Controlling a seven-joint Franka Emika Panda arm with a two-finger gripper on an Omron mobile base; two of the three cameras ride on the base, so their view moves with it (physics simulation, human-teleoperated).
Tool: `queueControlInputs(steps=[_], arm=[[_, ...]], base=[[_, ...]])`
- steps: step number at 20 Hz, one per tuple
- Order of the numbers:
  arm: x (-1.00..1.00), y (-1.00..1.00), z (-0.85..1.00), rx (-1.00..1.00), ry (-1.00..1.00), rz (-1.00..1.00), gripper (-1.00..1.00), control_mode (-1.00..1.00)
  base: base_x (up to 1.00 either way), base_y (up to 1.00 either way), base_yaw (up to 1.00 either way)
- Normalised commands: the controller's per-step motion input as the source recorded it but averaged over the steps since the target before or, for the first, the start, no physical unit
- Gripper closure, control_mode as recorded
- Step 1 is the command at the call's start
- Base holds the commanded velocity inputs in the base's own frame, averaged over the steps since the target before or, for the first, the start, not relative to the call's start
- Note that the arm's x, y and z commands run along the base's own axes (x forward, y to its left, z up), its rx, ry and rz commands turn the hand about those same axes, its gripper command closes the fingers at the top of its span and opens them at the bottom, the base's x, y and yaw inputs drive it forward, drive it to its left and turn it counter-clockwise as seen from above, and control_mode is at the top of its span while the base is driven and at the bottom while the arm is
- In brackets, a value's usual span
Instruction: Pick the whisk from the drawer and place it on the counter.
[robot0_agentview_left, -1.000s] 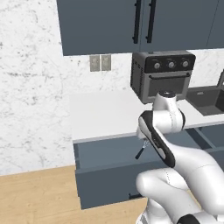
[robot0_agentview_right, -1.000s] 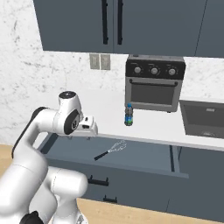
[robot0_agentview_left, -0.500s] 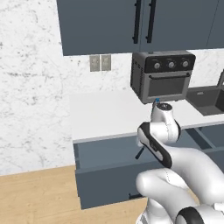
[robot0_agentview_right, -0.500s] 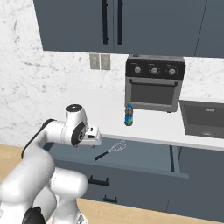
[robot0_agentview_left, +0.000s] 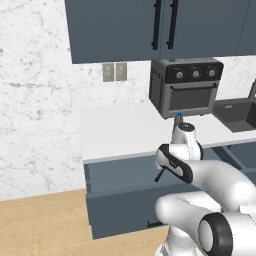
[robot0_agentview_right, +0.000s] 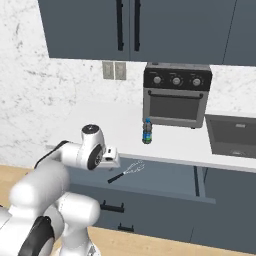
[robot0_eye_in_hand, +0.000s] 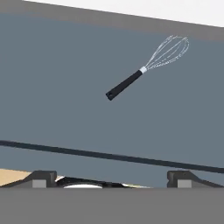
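Whisk (robot0_eye_in_hand: 146, 68) flat in open drawer (robot0_eye_in_hand: 65, 65)

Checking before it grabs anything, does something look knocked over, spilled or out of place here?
Nothing stands out. The whisk lies flat in the open drawer, and the bottle stands upright on the counter.

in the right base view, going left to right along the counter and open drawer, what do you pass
gripper → whisk lying in the drawer → blue bottle on the counter → toaster oven → sink
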Motion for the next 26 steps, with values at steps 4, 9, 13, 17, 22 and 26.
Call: queueControlInputs(steps=[4, 9, 13, 17, 22, 26], arm=[[0.03, -0.1, -0.27, 0.0, 0.0, 0.0, -1.0, -1.0], [0.01, -0.03, -0.3, 0.0, 0.0, 0.0, -1.0, -1.0], [0.03, -0.07, -0.32, 0.0, 0.0, 0.0, -1.0, -1.0], [0.01, -0.04, -0.48, 0.0, 0.0, 0.0, -1.0, -1.0], [0.02, 0.0, -0.53, 0.0, 0.0, 0.0, -1.0, -1.0], [0.0, 0.0, -0.37, 0.0, 0.01, 0.0, -1.0, -1.0]], base=[[0.0, 0.0, 0.0], [0.0, 0.0, 0.0], [0.0, 0.0, 0.0], [0.0, 0.0, 0.0], [0.0, 0.0, 0.0], [0.0, 0.0, 0.0]])
